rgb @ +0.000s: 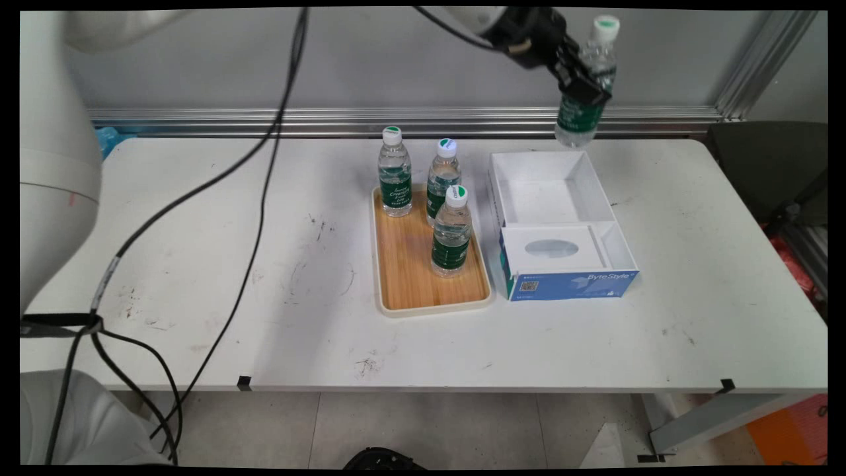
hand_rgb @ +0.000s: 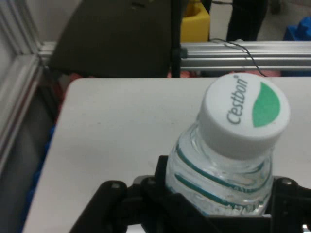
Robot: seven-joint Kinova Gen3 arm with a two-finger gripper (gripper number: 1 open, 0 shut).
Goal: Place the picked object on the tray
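Observation:
My gripper [rgb: 585, 82] is raised high at the back right, shut on a clear water bottle [rgb: 585, 99] with a green label and white cap. The bottle hangs slightly tilted in the air above the far end of an open white box [rgb: 598, 185]. In the hand view the bottle [hand_rgb: 228, 165] sits between my fingers [hand_rgb: 286, 194], its white and green cap [hand_rgb: 245, 114] pointing up at the camera. Three like bottles stand on a wooden tray [rgb: 403, 264]: one [rgb: 395, 173] at the back left, one [rgb: 443, 177] at the back right, one [rgb: 451, 231] nearer the front.
A blue and white tissue box [rgb: 568, 264] fills the near part of the white box, right of the tray. Black cables [rgb: 264, 178] hang across the table's left half. A dark chair [rgb: 773, 165] stands past the right edge.

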